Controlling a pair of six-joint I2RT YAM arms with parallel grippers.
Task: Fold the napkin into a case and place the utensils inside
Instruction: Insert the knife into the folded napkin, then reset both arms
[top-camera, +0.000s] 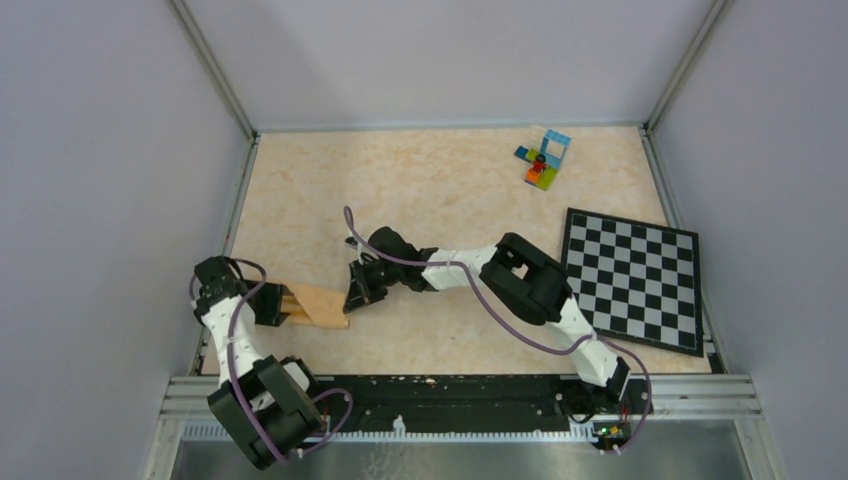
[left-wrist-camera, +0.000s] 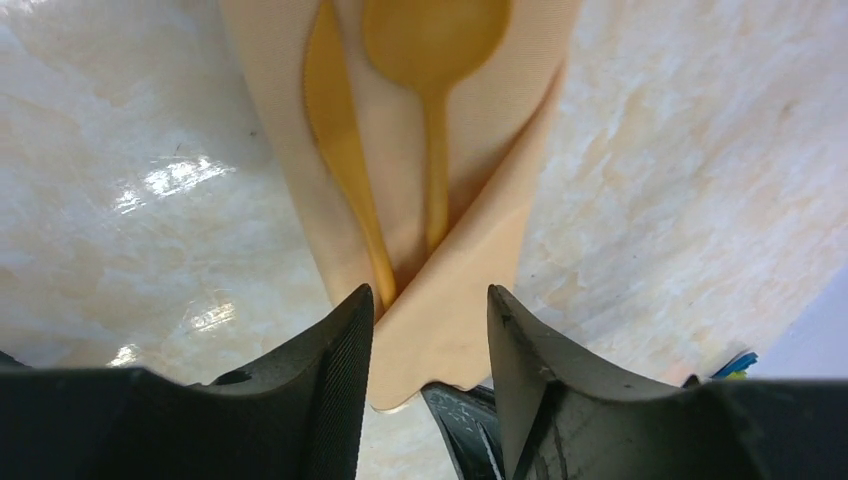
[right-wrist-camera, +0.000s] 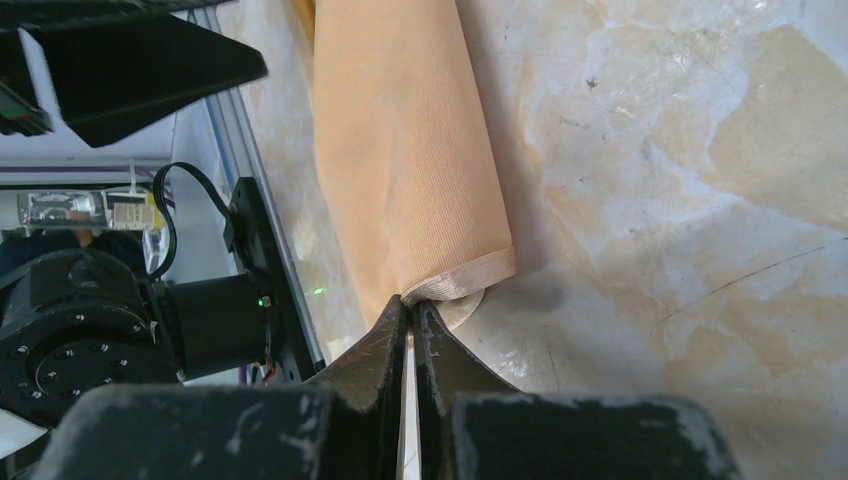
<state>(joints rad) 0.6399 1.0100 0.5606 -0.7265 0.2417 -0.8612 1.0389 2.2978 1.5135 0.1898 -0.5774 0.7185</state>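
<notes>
item: case (top-camera: 318, 305), peach-tan cloth folded to a narrow flat pocket, lying flat on your surface (top-camera: 440, 190) near its left edge, between the tips of your two arms. contents: spoon (left-wrist-camera: 435, 60), orange, bowl showing against the open cloth, handle running down into the v of the fold; knife (left-wrist-camera: 335, 120), orange, slim, just beside the spoon, its lower end tucked into the same v. left jaws: spread, both ribbed fingers over the case's open part, where the utensils show; you cannot tell whether either finger touches it. right jaws: pressed together, tips at the hemmed corner of the case's other end; whether any hem is caught between them does not show. also on your surface: checkered board (top-camera: 630, 280), black and white, at the right edge, well apart from the case; toy bricks (top-camera: 543, 160), multicoloured, a small cluster near the far edge, right of centre.
</notes>
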